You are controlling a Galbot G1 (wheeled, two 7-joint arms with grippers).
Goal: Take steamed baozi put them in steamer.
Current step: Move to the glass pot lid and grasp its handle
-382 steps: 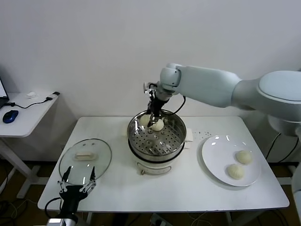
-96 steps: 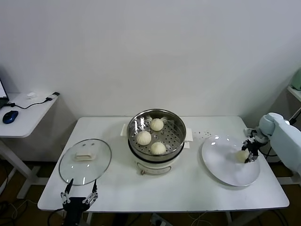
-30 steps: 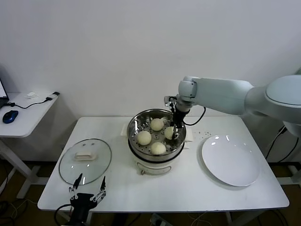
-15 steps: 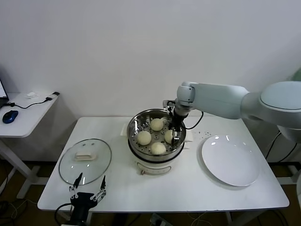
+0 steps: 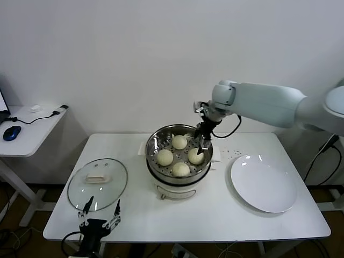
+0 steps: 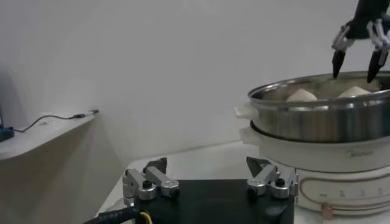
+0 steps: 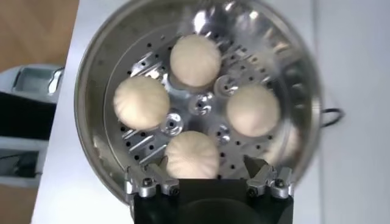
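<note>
- Steamed baozi (image 5: 179, 142): all four buns sit on the perforated tray inside the steamer (image 5: 155, 144), spaced apart in a rough ring; the right wrist view shows them from directly above.
- Right gripper (image 5: 202, 141): poised just above the steamer's right rim, over the rightmost bun, jaws spread wide and holding nothing.
- Step in hand: judged to be the retreat after the last placement; loading looks complete, so the next move calls only for lifting the arm clear of the rim without brushing a bun.
- Change from the earlier frames: a second ago this gripper was only partly open; it has since opened fully and shifted sideways. The white plate (image 5: 263, 184), once holding buns, is now bare.
- Left gripper (image 5: 100, 221): parked at the table's near edge, just before the glass lid (image 5: 98, 183), jaws wide, empty.
</note>
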